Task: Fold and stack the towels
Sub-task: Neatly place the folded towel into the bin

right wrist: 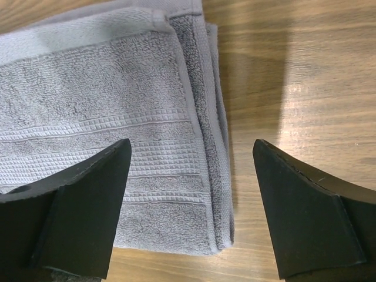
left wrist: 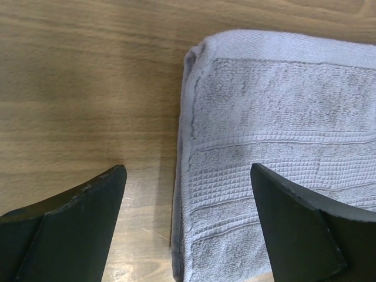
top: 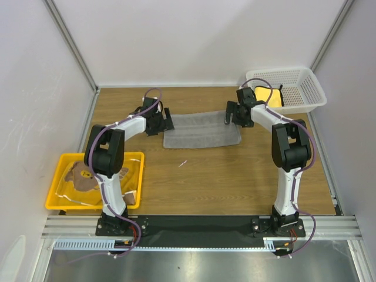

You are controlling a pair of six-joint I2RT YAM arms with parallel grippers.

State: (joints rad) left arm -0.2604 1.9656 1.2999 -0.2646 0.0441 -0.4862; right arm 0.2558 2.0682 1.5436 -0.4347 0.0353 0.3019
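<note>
Grey towel (top: pixel 201 130) lies folded mid-table, toward the far edge. Left gripper (left wrist: pixel 188 169) and right gripper (right wrist: pixel 192 145) are both wide open and empty, straddling its short ends. Bear towel (top: pixel 81 176) sits in yellow tray (top: pixel 54 197) at near-left corner, half hidden by left arm (top: pixel 111 188). Yellow towel (top: pixel 273 97) in white basket (top: pixel 305 101), far-right corner, is mostly visible.

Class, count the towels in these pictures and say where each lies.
3. The grey towel lies on the table; the yellow towel sits in the white basket; the bear-print towel lies in the yellow tray. More could be hidden underneath.

Grey towel (top: pixel 201 130), folded, flat, ctr.
</note>
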